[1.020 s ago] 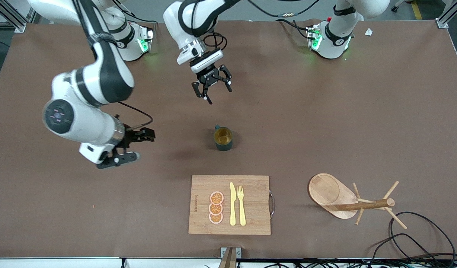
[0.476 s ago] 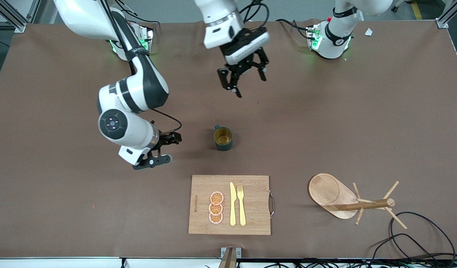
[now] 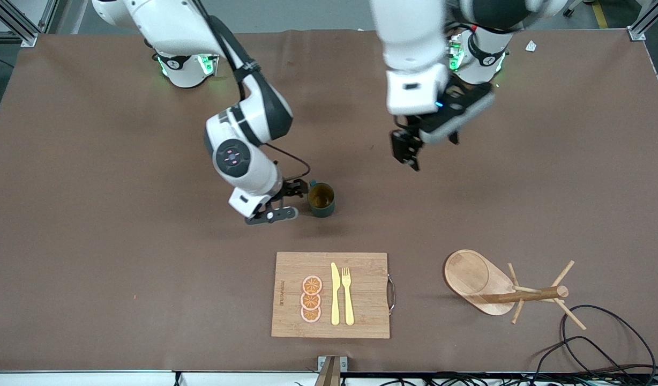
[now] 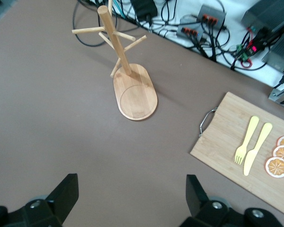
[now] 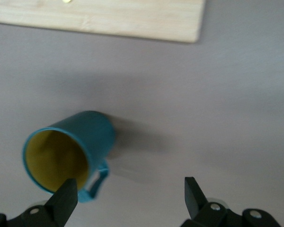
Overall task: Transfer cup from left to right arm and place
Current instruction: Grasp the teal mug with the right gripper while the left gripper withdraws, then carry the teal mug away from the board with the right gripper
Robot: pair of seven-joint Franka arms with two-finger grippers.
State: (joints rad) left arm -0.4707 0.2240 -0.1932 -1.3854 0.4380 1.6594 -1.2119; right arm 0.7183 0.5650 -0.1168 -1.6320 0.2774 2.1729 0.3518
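The cup (image 3: 321,199), a dark teal mug with a yellowish inside, stands upright near the middle of the table. My right gripper (image 3: 288,201) is still higher than the cup, on the right arm's side, open, with nothing held. In the right wrist view the cup (image 5: 68,152) sits by one fingertip (image 5: 66,196), and its small handle (image 5: 97,181) lies just inside the gap of the right gripper (image 5: 130,196). My left gripper (image 3: 421,149) hangs open and empty over bare table, toward the left arm's end from the cup. The left gripper (image 4: 131,197) faces bare table, with no cup in that view.
A wooden cutting board (image 3: 361,295) with orange slices, a yellow knife and a fork lies nearer the front camera than the cup. A wooden peg rack (image 3: 522,294) stands toward the left arm's end. Black cables (image 3: 602,343) trail by the front edge there.
My right arm has swept in from the right arm's end until its open gripper neared the cup. My left arm has swung away toward the left arm's end. The cup has not moved.
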